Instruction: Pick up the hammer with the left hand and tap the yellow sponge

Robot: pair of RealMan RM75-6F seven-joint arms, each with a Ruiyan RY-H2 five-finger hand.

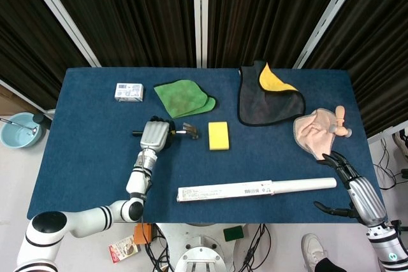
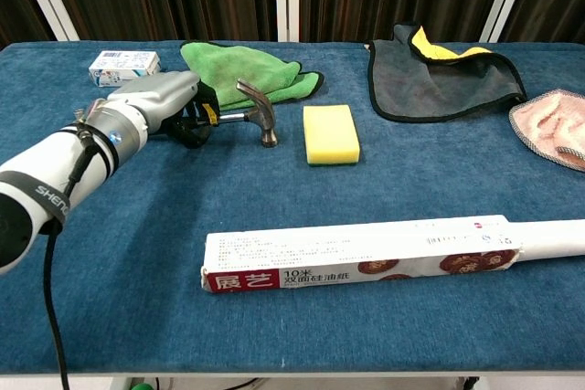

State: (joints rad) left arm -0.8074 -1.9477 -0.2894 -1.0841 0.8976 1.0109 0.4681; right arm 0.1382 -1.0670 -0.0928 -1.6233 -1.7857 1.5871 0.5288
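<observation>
The hammer [image 2: 259,117] lies on the blue table [image 1: 89,151] left of centre, its metal head [image 1: 189,130] pointing toward the yellow sponge [image 1: 218,136]. My left hand [image 2: 157,103] covers the handle with its fingers curled around it, and the handle's black end [image 1: 136,134] pokes out on the left. The hammer head seems to rest on the cloth surface. The sponge [image 2: 330,133] lies flat a short gap right of the hammer head. My right hand [image 1: 357,192] hangs off the table's front right corner, fingers apart, holding nothing.
A green cloth [image 2: 242,66] lies just behind the hammer and a small white box [image 2: 123,65] behind my left hand. A long paper-roll box [image 2: 366,251] lies across the front. A grey-and-yellow cloth [image 1: 268,97] and a pink cloth [image 1: 315,130] lie at the right.
</observation>
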